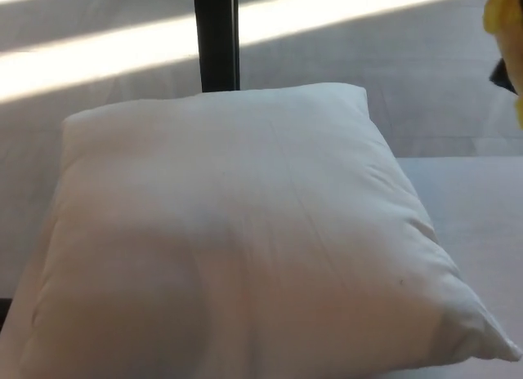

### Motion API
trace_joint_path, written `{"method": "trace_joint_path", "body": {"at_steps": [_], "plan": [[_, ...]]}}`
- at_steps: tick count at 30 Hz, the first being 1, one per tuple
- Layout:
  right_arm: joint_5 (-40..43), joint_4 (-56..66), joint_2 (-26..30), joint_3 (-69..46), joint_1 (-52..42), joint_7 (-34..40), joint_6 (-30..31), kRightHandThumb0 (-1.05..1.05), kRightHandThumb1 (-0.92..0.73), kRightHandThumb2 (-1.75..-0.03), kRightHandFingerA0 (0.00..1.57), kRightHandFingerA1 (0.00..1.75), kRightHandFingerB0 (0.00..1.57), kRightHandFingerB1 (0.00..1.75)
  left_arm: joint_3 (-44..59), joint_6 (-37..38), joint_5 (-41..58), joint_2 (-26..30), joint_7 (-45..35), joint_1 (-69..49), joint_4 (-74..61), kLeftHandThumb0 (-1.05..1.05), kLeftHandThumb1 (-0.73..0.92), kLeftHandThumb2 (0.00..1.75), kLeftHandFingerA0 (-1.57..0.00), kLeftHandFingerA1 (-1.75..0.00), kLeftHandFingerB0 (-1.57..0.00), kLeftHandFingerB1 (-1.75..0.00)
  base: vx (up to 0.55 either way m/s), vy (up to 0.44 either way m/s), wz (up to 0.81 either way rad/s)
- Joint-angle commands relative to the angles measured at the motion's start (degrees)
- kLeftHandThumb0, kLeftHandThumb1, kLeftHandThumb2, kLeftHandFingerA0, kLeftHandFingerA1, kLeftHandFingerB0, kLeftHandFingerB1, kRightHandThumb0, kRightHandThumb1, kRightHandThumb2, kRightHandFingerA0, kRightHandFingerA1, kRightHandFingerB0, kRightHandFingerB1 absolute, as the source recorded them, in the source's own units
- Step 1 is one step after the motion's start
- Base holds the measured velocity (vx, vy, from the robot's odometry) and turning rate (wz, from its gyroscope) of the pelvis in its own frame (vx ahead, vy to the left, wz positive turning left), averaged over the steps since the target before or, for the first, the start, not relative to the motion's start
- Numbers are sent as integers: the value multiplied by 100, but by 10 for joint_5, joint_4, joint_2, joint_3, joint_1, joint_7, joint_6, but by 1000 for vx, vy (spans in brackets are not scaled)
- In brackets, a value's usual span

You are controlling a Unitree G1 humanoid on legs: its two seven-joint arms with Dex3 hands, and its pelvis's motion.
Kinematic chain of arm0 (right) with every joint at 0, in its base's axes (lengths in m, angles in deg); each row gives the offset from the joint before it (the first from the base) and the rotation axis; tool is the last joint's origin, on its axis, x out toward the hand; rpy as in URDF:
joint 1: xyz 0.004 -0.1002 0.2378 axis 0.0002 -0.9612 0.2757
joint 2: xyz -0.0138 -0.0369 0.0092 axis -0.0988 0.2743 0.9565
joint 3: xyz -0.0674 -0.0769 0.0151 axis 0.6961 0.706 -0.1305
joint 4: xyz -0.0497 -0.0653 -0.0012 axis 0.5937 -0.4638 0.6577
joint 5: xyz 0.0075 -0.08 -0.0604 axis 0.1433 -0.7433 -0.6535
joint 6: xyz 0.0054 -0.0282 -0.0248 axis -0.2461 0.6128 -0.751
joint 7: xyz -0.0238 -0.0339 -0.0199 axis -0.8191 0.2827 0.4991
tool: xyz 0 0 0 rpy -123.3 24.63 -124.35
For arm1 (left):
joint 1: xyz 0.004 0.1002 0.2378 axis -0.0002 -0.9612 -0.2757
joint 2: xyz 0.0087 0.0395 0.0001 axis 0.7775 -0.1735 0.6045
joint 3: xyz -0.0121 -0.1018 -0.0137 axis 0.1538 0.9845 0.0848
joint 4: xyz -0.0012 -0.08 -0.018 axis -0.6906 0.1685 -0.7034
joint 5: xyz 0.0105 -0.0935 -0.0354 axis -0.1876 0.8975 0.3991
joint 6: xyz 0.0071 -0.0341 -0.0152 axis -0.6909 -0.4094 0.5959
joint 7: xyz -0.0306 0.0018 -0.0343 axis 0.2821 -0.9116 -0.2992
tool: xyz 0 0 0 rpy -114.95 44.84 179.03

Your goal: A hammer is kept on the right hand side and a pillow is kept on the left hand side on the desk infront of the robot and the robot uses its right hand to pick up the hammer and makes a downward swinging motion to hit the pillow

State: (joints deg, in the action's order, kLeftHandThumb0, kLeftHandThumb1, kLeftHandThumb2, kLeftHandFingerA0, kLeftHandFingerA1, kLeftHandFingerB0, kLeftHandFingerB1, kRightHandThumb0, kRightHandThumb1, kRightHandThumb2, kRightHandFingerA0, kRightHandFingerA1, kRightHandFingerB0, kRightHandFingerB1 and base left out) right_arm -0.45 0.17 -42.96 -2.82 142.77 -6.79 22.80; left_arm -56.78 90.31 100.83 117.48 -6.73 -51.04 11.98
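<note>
Pillow (237, 240): white, square, plump; fills most of the head view, lying flat on the desk with one corner toward the lower right and its far edge running across the upper middle; surface smooth, faint creases along the right side. Desk (474, 207): pale top, bare strip showing to the right of the pillow and a sliver along the left edge. Floor beyond: grey, crossed by a broad bright band of sunlight running from the left edge up to the top right. Post (216, 37): black, upright, standing behind the pillow's far edge, cut by the top of the frame. Hammer (500, 15): only a scrap of its yellow wrapped grip shows at the top right corner, high above the desk and well apart from the pillow; head out of frame. Right hand (508, 73): a small dark sliver beside the yellow at the right edge; whether its fingers are clamped cannot be told. Left hand: outside the frame.
</note>
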Motion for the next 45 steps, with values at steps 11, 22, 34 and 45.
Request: {"method": "trace_joint_path", "body": {"at_steps": [11, 22, 34, 45], "plan": [[-341, -33, 137, 304, -261, 141, -441, -11, -59, -98, 85, 171, 79, 145, 5, -1, 4, 11, -1, -6, -5, -76, 82, 65, -57, -56, -64, -48, 0, 0, 0], [-496, -74, 178, 448, -287, 342, -505, -25, -63, -94, 93, 171, 77, 144, 10, 10, 9, 10, -12, -14, -5, -75, 83, 65, -56, -57, -61, -49, 0, 0, 0], [-530, -91, 179, 511, -298, 441, -534, -24, -60, -94, 94, 175, 77, 150, 11, 2, 10, 10, -9, -7, -3, -76, 83, 65, -58, -56, -62, -47, 0, 0, 0], [-524, -98, 185, 586, -358, 387, -626, -17, -62, -86, 88, 172, 75, 123, 9, 6, 7, 9, -2, -3, -1, -77, 83, 65, -60, -57, -63, -48, 0, 0, 0]]}}
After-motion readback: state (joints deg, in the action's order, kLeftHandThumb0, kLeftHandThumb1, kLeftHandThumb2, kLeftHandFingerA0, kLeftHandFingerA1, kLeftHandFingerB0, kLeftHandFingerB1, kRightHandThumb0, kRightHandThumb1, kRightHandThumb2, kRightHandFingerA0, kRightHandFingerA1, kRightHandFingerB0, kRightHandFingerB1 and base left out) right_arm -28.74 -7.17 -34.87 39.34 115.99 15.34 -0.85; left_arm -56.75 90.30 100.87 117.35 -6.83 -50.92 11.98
